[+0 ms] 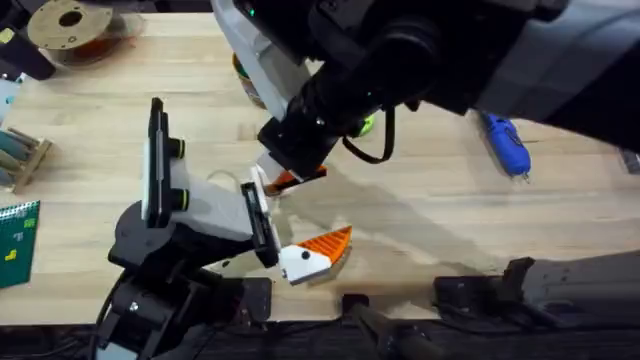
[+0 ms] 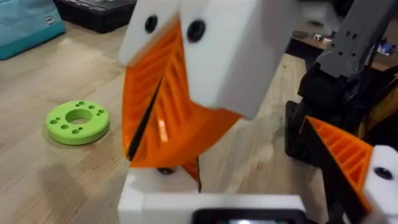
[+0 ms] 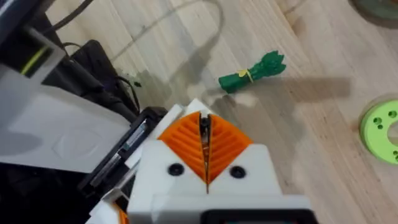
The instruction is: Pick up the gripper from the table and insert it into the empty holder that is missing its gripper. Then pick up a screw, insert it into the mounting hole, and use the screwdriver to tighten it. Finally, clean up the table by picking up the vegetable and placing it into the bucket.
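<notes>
Near the front edge of the overhead view, the left hand [image 1: 318, 252] rests spread at six o'clock on the wooden surface [image 1: 420, 200]. Farther in, the right hand [image 3: 204, 146] is pressed together. The vegetable [image 3: 252, 73] lies beyond; the blue screwdriver [image 1: 506, 143] at two o'clock.

A robotics lab or workshop bench is indicated. A pale wooden tabletop [image 1: 420, 215] is seen, on which a cardboard-sided filament spool [image 1: 72, 28], a blue pen-shaped electric screwdriver [image 1: 506, 145] and a lime-green printed plastic ring [image 2: 77, 121] are laid. A green spiral notebook [image 1: 17, 240] is placed at the edge, and black cabling [image 3: 127, 87] is visible.
</notes>
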Robot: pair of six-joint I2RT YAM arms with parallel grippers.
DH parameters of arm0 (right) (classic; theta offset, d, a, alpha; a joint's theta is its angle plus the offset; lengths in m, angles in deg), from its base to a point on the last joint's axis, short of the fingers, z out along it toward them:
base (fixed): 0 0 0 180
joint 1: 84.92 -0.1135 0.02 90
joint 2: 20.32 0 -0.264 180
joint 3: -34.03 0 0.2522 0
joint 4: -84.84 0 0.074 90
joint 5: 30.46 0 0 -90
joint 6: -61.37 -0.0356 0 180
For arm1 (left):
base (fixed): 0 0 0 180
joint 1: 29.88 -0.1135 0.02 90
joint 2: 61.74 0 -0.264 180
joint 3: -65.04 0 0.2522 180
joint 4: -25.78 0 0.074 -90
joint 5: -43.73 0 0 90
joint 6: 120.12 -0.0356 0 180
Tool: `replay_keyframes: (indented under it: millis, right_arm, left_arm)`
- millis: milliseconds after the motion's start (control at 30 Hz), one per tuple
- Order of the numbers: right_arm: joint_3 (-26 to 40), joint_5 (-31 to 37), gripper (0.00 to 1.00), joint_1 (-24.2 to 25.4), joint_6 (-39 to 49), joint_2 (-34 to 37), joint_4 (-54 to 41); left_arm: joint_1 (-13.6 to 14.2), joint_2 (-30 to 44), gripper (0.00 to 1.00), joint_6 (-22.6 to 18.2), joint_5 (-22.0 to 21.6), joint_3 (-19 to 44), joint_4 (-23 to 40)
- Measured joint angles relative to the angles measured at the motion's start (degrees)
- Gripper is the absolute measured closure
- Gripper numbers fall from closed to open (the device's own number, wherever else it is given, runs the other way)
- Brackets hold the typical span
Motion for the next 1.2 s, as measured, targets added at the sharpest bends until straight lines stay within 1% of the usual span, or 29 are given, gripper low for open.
replay_keyframes:
  millis: [500,967,1000,1067,1100,1200]
  right_arm:
    - [0.00,0.00,0.994,0.00,-0.01,-0.66,-2.21]
    - [0.00,-0.17,0.992,0.00,-0.02,-0.66,-2.21]
    - [0.00,-0.19,0.944,0.00,-0.43,-0.66,-2.23]
    - [0.00,-0.20,0.674,0.00,-0.43,-0.66,-2.36]
    - [0.00,-0.20,0.512,0.00,-0.42,-0.66,-2.43]
    - [0.00,0.48,0.119,0.21,-0.29,-0.76,-2.75]
  left_arm:
    - [0.04,-0.01,0.014,-0.20,0.04,0.00,-0.03]
    - [0.04,0.00,0.014,-0.26,0.00,0.00,-0.04]
    - [0.04,0.00,0.014,-0.26,0.00,0.00,-0.04]
    - [0.04,0.00,0.014,-0.26,0.00,0.00,-0.04]
    - [0.04,0.00,0.014,-0.26,0.00,0.00,-0.04]
    - [-0.01,0.00,0.014,-0.24,-0.08,0.00,-0.04]
